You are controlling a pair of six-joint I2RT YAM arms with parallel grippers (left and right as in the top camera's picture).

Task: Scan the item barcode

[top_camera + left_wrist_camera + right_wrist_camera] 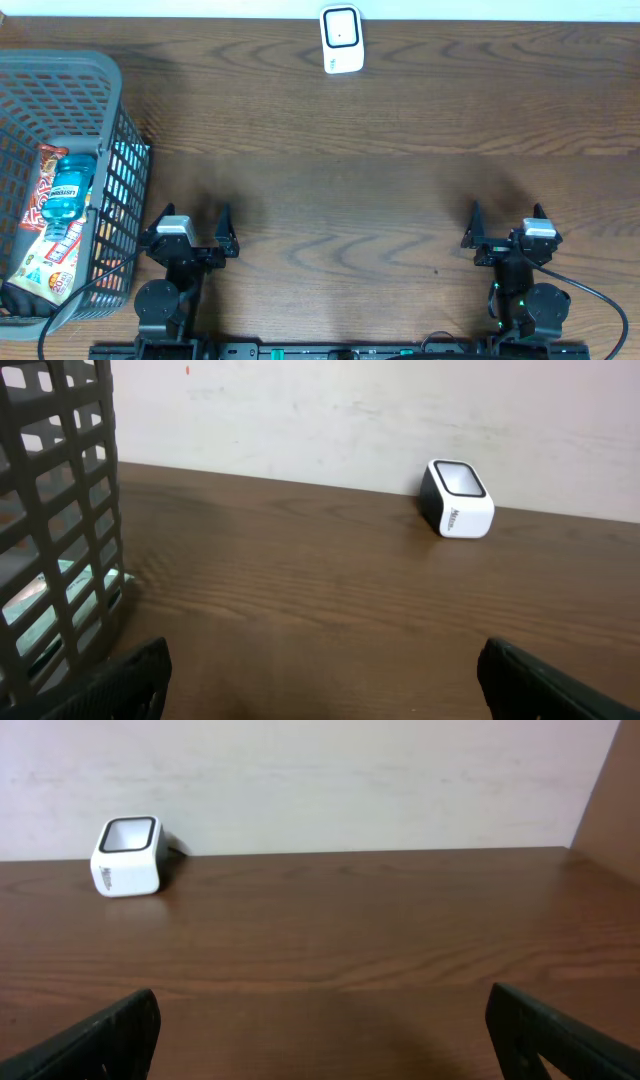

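Observation:
A white barcode scanner [341, 38] with a dark window stands at the table's far edge, also seen in the left wrist view [458, 500] and the right wrist view [127, 855]. The items lie in a grey mesh basket [60, 65] at the left: a blue bottle [70, 185] and snack packets [55, 250]. My left gripper [193, 222] [322, 670] hangs open and empty just right of the basket. My right gripper [507, 218] [322, 1020] is open and empty at the near right, over bare wood.
The basket's wall [60, 510] rises close on the left of the left gripper. A pale wall runs behind the table's far edge. Wooden tabletop [350, 180] lies between the grippers and the scanner.

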